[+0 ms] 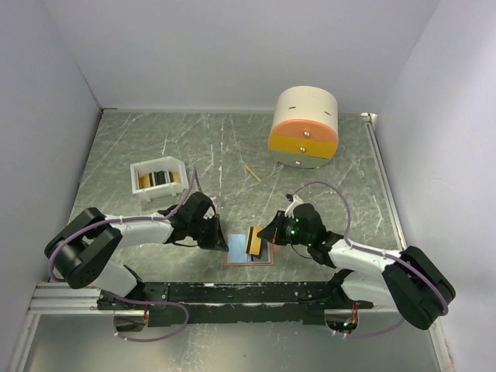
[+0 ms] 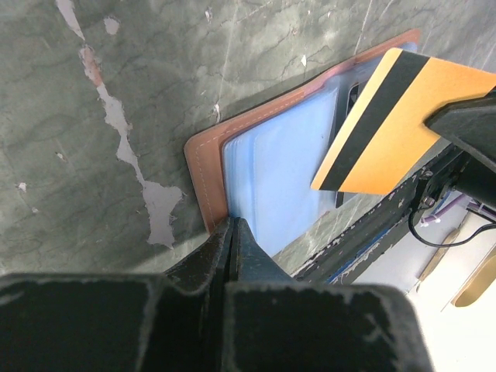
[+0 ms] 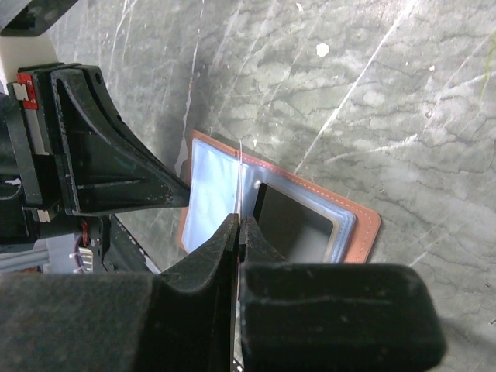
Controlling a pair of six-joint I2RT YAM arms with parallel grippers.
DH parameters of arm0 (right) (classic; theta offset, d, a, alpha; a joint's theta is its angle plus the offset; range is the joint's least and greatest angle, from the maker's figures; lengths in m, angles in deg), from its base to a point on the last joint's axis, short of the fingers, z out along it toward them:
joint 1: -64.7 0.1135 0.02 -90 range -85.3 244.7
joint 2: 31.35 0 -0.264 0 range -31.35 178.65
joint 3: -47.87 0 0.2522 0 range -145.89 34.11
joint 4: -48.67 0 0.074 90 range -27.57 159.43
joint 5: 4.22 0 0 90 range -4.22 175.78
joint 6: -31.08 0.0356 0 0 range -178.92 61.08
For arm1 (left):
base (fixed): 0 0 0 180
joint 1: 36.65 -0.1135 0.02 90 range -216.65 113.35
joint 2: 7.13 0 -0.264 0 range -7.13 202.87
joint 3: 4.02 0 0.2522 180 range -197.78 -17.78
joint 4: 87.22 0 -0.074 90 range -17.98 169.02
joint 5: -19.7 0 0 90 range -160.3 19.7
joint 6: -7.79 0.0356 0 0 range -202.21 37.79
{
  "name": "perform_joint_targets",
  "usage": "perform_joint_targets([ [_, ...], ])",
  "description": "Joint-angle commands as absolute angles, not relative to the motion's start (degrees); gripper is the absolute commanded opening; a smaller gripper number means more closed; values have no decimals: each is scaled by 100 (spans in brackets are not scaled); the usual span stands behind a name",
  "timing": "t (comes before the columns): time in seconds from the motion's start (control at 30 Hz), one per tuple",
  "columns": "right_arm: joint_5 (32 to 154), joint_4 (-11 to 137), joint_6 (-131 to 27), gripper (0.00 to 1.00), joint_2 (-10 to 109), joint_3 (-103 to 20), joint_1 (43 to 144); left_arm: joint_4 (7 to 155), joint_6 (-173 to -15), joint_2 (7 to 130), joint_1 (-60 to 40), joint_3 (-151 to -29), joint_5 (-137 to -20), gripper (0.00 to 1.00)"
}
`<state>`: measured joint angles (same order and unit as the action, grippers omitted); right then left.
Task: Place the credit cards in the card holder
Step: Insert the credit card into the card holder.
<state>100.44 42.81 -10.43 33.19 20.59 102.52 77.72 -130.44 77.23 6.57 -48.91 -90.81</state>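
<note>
- The card holder [image 1: 236, 249] lies open and flat on the table [image 1: 194, 139], low in the middle of the top view, between the two arms. Its salmon rim frames a light blue leaf on the left and a dark grey one on the right.
- In the right wrist view, a dark card [image 3: 294, 221] sits in the clear pocket of the right-hand leaf.
- The right gripper [image 3: 237, 223] has its fingers clamped on a gold-yellow card [image 2: 387, 116] with a black stripe, held tilted over the holder's middle.
- The left gripper [image 2: 232, 226] has its fingers pressed together, with the tips touching the holder's left edge. Whether a leaf is pinched between them cannot be told.
- The white tray [image 1: 159, 163], at middle left of the top view, holds more cards [image 1: 159, 178], black and gold, standing on edge.
- The round drawer box [image 1: 304, 128], at upper right, has its orange, yellow and grey-green drawers closed, so its contents are hidden.
- A wooden stick [image 1: 250, 171] lies between the tray and the box.
</note>
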Motion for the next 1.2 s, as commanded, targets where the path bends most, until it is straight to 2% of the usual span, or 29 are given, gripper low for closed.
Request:
perform_joint_targets([
  [0.0, 10183, 3973, -912, 0, 3330, 2283, 10225, 7543, -12904, 7744, 671, -4896, -8638, 7],
  [0.73, 10471, 2719, -302, 0, 3969, 2588, 10304, 7644, -12987, 7814, 720, -4948, -8652, 7],
  [1.03, 9865, 4398, -658, 0, 2761, 2370, 10258, 7477, -12916, 7828, 721, -4977, -8559, 7],
  [1.17, 9740, 4588, -560, 0, 2291, 2387, 10241, 7430, -12914, 7763, 725, -4957, -8517, 7],
])
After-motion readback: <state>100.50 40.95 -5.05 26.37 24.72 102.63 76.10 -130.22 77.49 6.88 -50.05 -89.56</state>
